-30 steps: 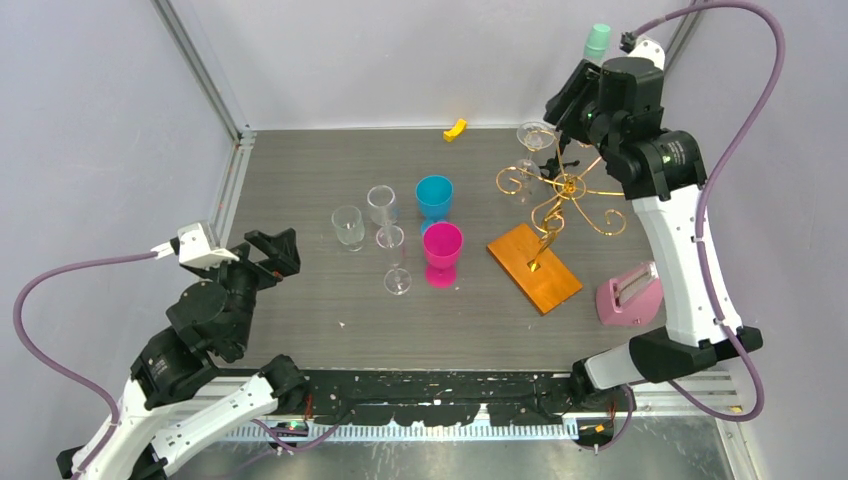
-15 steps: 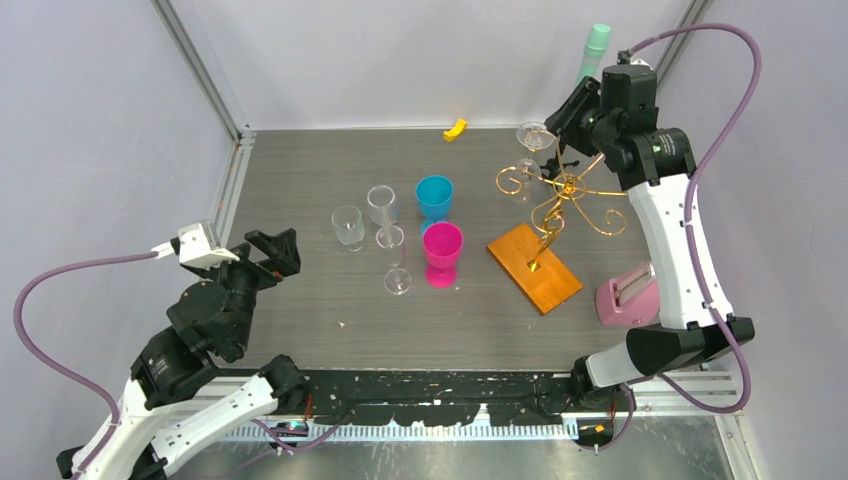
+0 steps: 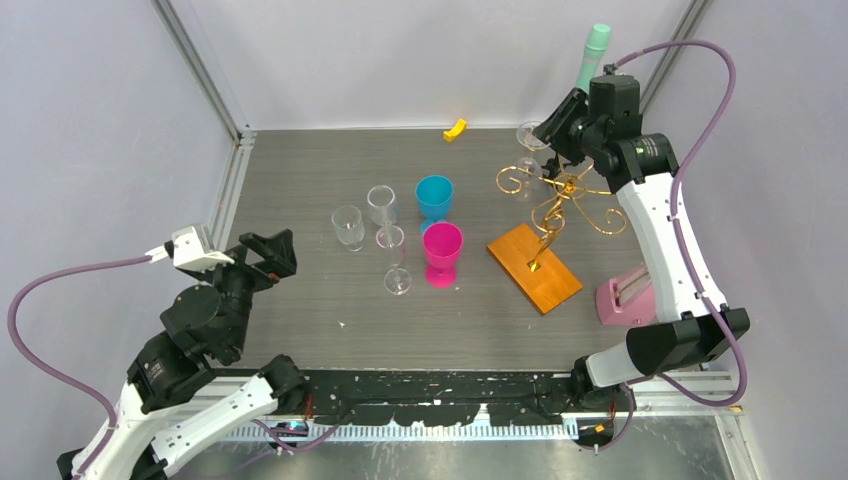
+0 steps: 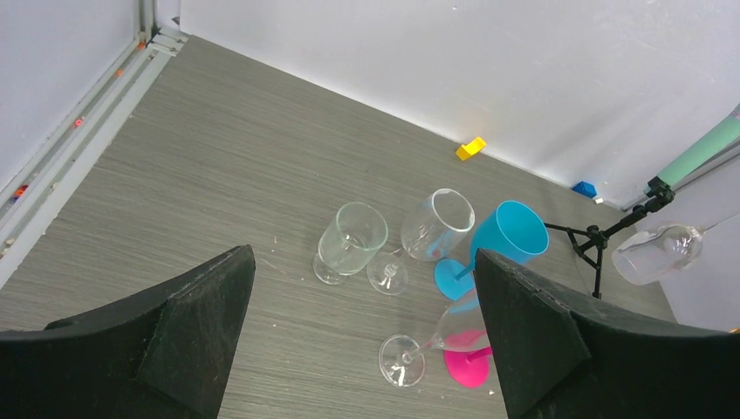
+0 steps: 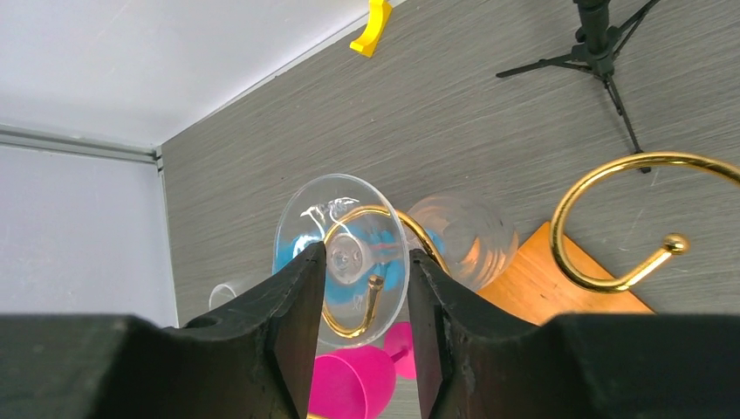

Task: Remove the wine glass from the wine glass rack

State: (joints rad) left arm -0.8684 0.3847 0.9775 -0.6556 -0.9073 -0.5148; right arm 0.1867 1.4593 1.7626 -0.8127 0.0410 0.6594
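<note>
Clear wine glass [image 5: 356, 225] hangs on a thin gold curl of the rack [image 3: 535, 266] between my right fingers [image 5: 292, 323], grip unclear; left fingers [image 4: 196, 323] apart.

The right tool [image 5: 365, 255] straddles the wine glass [image 5: 349, 216] hanging in a gold curl of the wine glass rack [image 5: 550, 290].

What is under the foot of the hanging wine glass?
A curl of the wine glass rack runs under the foot; the bowl hangs lower. The stem cannot be made out.
</note>
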